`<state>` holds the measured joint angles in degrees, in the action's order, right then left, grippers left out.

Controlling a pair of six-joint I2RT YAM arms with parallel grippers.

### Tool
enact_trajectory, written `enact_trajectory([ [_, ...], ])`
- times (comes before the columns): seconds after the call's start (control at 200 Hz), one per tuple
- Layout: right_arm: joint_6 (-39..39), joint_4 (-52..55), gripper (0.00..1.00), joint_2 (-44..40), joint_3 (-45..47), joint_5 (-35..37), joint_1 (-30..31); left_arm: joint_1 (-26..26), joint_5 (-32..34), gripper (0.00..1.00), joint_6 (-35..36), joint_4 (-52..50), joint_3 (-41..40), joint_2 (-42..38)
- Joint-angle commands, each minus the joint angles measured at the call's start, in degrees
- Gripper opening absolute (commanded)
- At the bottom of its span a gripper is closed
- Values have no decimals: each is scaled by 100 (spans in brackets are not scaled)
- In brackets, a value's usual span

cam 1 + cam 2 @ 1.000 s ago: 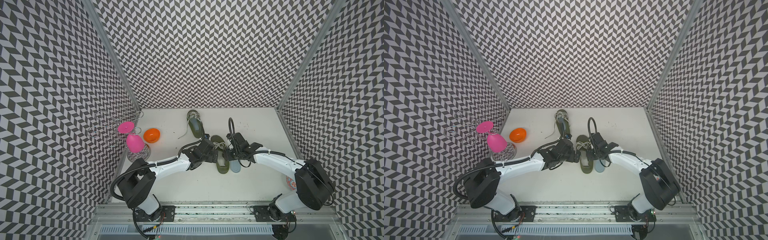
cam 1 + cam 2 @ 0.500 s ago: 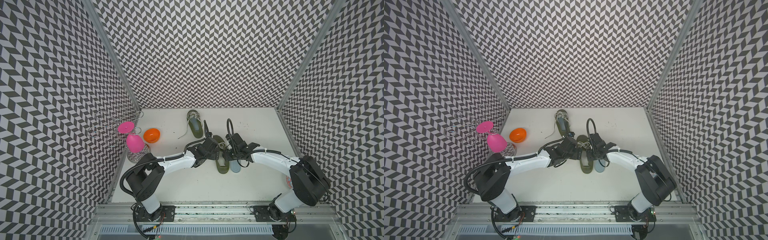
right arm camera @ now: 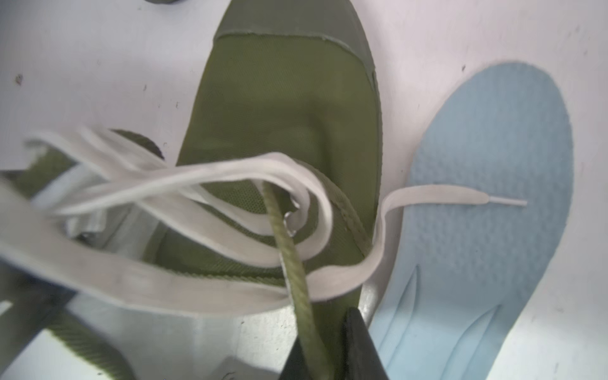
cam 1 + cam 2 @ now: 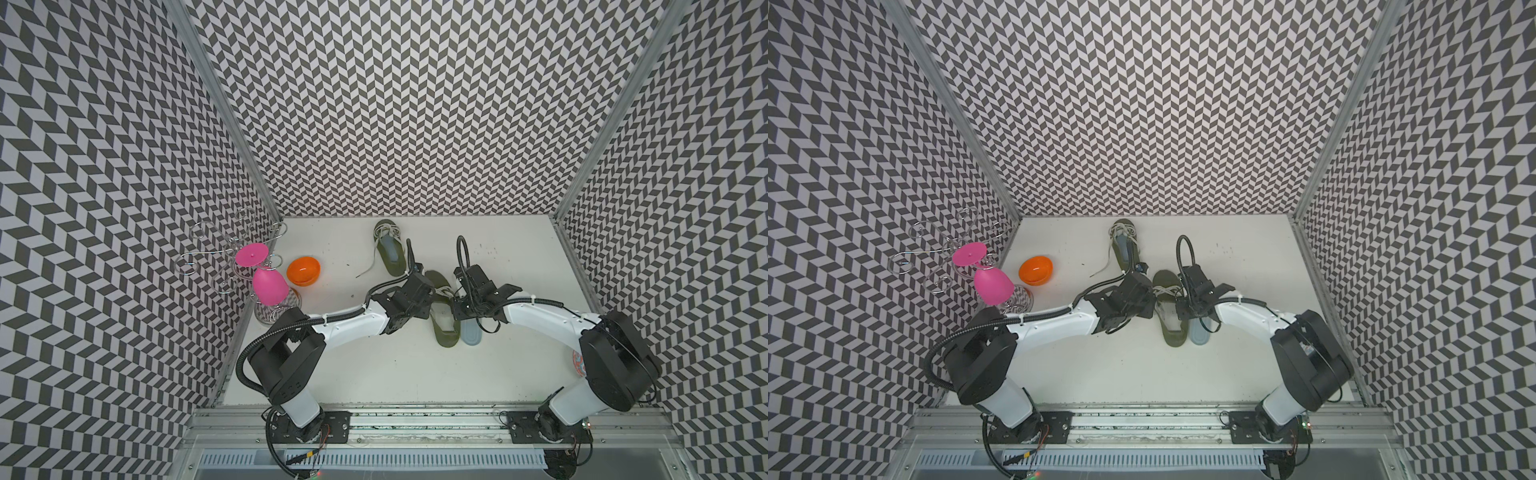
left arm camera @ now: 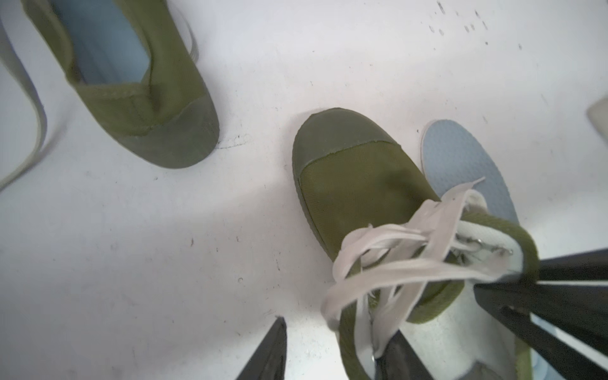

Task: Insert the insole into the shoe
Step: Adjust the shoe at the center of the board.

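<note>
Olive canvas shoe (image 4: 445, 332) sits mid-table with its toe pointing away from the robot. Both arms have gone for its opening from either side, which I reckon is the whole point: spread the mouth so there's room to feed something in. The right gripper (image 3: 324, 332) is clenched on the shoe's rim on the side nearest the insole. In its wrist view you can see the green edge running right between the two black fingers. The left gripper (image 5: 335, 329) is less settled. It straddles the opposite side wall with one finger inside, and there's bare table (image 5: 164, 263) showing between the outer finger (image 5: 269, 348) and the canvas, so I'd call it parted and not squeezing anything yet. The pale blue insole (image 4: 471, 334) isn't in anybody's grip. It's lying flat on the table just beside the shoe, lined up the same way, toe end forward. The laces (image 3: 197, 177) are a floppy mess across the opening with one tip draped over the insole, so that could snag on the way in. The second shoe (image 4: 397, 268) further back already has a blue pad (image 4: 388, 248) inside, so my guess is the near one is the job, and the actual inserting hasn't started.
</note>
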<state>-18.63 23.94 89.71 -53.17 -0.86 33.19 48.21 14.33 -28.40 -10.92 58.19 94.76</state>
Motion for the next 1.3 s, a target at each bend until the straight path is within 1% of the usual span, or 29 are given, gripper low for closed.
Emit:
enact_trajectory([
  [0.0,62,-155,11,-4,-36,-33,-32,-57,84,24,45,-14,39,-81],
  [0.105,123,-372,7,-6,-40,-165,-32,-60,25,22,5,-28,-29,-96],
  [0.185,224,-609,4,10,-75,-380,-7,-59,-89,13,-40,-33,-158,-230],
  [0.225,292,-722,4,41,-109,-494,13,-64,-149,4,-79,-36,-260,-346],
  [0.255,334,-786,4,84,-158,-554,33,-66,-185,0,-124,-62,-349,-447],
  [0.401,682,-1041,4,370,-517,-800,189,72,-354,0,-322,-119,-832,-1077],
  [0.431,766,-1103,5,442,-583,-881,228,132,-328,3,-346,-153,-888,-1156],
  [0.451,800,-1127,6,491,-636,-904,259,168,-322,6,-354,-179,-917,-1190],
  [0.501,861,-1131,8,624,-765,-893,308,238,-317,17,-375,-251,-958,-1214],
  [0.551,885,-1120,9,719,-847,-892,320,268,-293,24,-409,-308,-993,-1198],
  [0.601,888,-1118,10,749,-849,-877,320,261,-210,36,-451,-384,-1007,-1165],
  [0.656,904,-1107,15,712,-827,-863,320,260,-86,48,-458,-493,-988,-1172],
  [0.706,914,-1080,20,628,-794,-872,320,251,25,58,-424,-563,-960,-1234],
  [0.786,923,-972,31,445,-745,-864,314,212,111,66,-280,-677,-871,-1380],
  [0.901,941,-760,41,159,-634,-824,296,187,188,74,83,-1047,-525,-1466],
  [0.931,947,-711,43,85,-594,-809,280,189,210,81,203,-1184,-396,-1453],
  [0.961,931,-664,45,21,-537,-801,264,196,259,93,329,-1329,-270,-1425],
  [0.986,915,-622,46,-35,-502,-800,244,213,343,98,453,-1451,-163,-1409],
  [1.021,893,-581,47,-114,-440,-808,211,228,477,99,553,-1621,-20,-1367],
  [1.072,855,-558,49,-232,-334,-839,160,233,605,97,964,-1770,149,-1306],
  [1.197,568,-524,52,-489,-130,-659,-59,233,465,97,1857,-1833,439,-1028],
  [1.292,405,-479,53,-573,-55,-600,-309,233,256,99,2447,-2131,893,-632],
])
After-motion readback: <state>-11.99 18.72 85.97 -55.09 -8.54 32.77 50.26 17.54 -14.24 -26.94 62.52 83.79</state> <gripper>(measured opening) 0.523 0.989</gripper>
